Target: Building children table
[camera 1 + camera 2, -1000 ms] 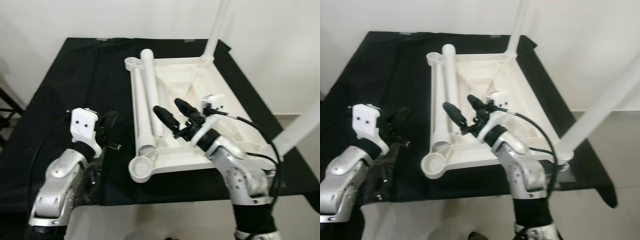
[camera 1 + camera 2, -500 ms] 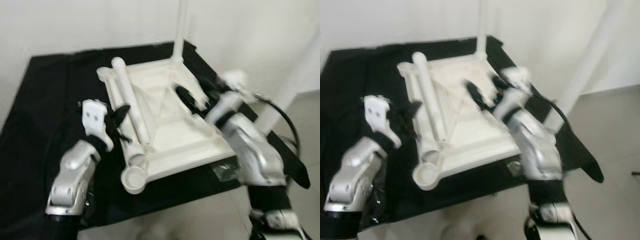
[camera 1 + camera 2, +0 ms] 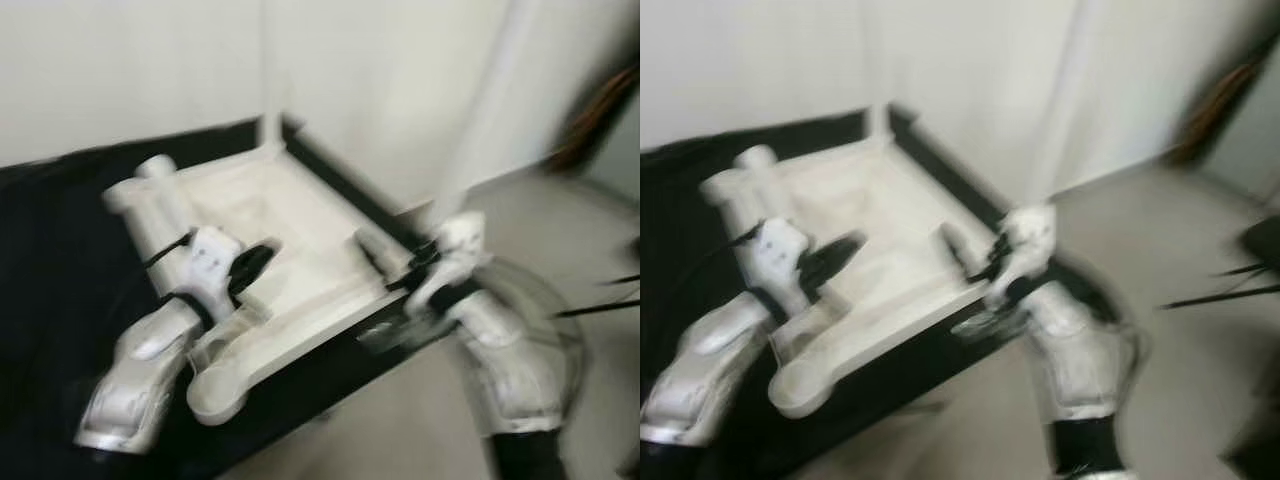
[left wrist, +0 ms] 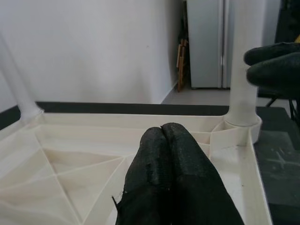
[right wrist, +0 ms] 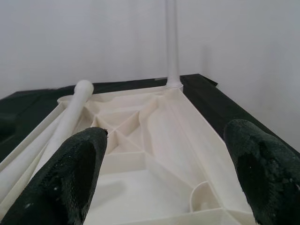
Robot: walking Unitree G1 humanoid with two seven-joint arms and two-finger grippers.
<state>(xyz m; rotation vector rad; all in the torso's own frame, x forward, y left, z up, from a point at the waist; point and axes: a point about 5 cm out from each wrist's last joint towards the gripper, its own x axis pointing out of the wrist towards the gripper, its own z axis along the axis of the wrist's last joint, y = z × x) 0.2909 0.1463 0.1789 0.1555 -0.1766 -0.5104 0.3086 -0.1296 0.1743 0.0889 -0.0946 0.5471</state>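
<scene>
The white table top (image 3: 300,235) lies upside down on a black cloth (image 3: 50,260). Two white legs stand upright in its sockets, one at the far corner (image 3: 268,70) and one at the right (image 3: 490,110). Two loose legs lie along its left side, and an empty socket (image 3: 215,385) faces me. My left gripper (image 3: 250,265) hovers over the top's left part, its fingers (image 4: 171,173) pressed together on nothing. My right gripper (image 3: 375,250) is at the near right edge, with its fingers (image 5: 70,173) spread wide over the ribbed underside (image 5: 154,136).
The eye views are blurred. A white wall stands behind the table. Grey floor (image 3: 590,260) opens to the right, with a brown object (image 3: 590,110) against the wall. A grey cabinet (image 4: 206,42) shows beyond the table in the left wrist view.
The camera has swung right and the picture has blurred. My left gripper has come from beside the table top to over it. My right gripper has shifted toward the near right edge.
</scene>
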